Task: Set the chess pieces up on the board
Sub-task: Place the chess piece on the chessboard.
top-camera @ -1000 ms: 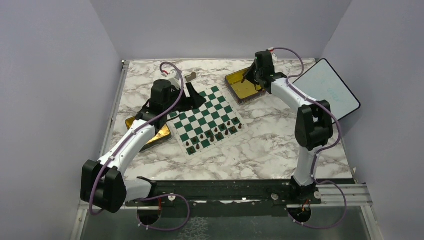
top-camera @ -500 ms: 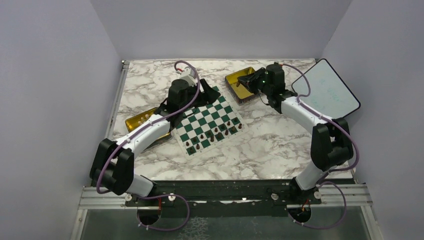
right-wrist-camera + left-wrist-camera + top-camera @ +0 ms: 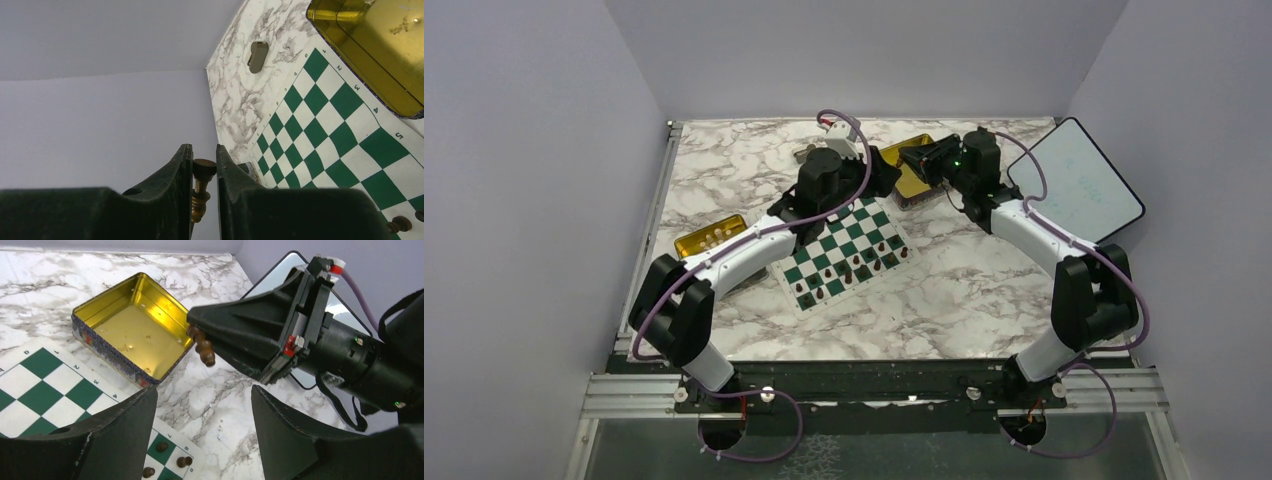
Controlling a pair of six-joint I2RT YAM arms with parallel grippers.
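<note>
**Top view:** The main risk is a clash. The left gripper (image 3: 876,176) and right gripper (image 3: 921,160) are nearly tip to tip over the far corner of the board (image 3: 822,252), beside the gold tin (image 3: 911,180). Any overshoot by either arm would cause contact. The left arm is stretched diagonally across the board. The right arm is bent at the elbow, with its wrist turned towards the left. The chess pieces (image 3: 856,266) are lined up on the near rows and could be swept by the left forearm if it is lowered.

**Left wrist view:** The left gripper (image 3: 202,394) is spread wide, with nothing between the jaws. Just ahead, the right gripper (image 3: 196,334) is clamped on the held piece (image 3: 203,347), which juts out tilted over the tin's edge. If a handover is intended, an early release would probably drop the piece into the gold tin (image 3: 106,351) or onto the marble. A few chess pieces (image 3: 162,446) are seen below on the board (image 3: 44,390).

**Right wrist view:** The right gripper (image 3: 202,150) is narrow, and the held piece (image 3: 203,168) is pinched at the fingertips. A slight nudge could pivot it out. The board (image 3: 320,125), the gold tin (image 3: 395,45) and the grey-tan block (image 3: 258,56) lie beyond.
</note>
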